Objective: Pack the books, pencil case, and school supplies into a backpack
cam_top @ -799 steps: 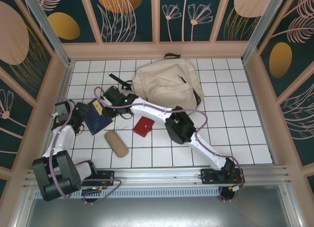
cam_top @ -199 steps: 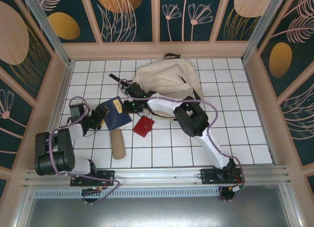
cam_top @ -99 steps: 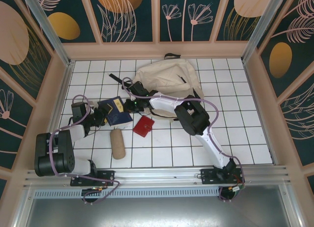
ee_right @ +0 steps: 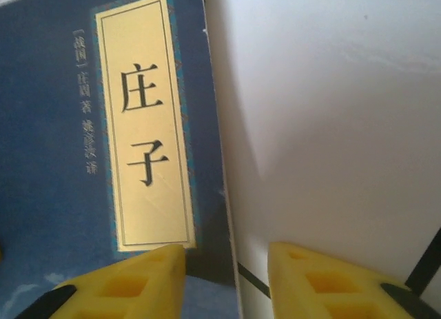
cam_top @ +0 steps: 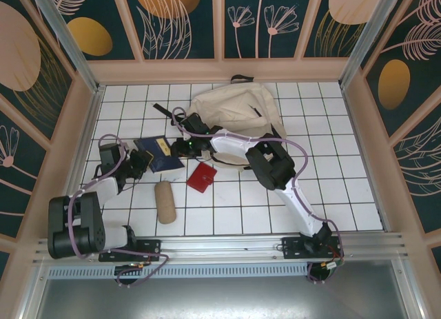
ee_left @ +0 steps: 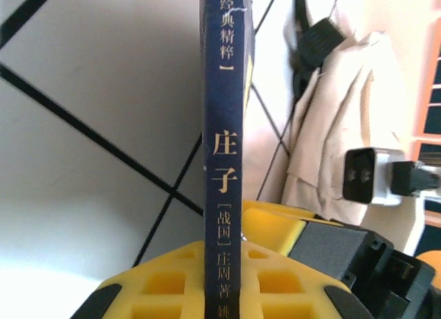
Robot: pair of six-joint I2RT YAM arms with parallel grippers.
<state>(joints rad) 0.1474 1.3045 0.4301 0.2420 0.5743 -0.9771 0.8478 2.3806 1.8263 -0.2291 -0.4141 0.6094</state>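
The navy book (cam_top: 161, 157) with a yellow label lies on the tiles left of the beige backpack (cam_top: 238, 116). My left gripper (cam_top: 138, 165) is shut on the book's spine (ee_left: 224, 126), which stands upright between its yellow fingers (ee_left: 158, 284). My right gripper (cam_top: 180, 144) hovers at the book's right edge, its jaws open over the cover (ee_right: 62, 160) and its label (ee_right: 141, 126), holding nothing. The tan pencil case (cam_top: 165, 202) lies in front of the book. The red square of school supplies (cam_top: 201, 177) lies to its right.
The backpack (ee_left: 331, 147) rests at the back centre with black straps (cam_top: 164, 112) trailing left. Wooden walls (cam_top: 83, 119) enclose the white tiled table (cam_top: 331, 181). The right arm's links (cam_top: 272, 164) stretch across the table's middle.
My left gripper has closed on the book's spine. My right gripper has moved to the right. The book has shifted slightly right.
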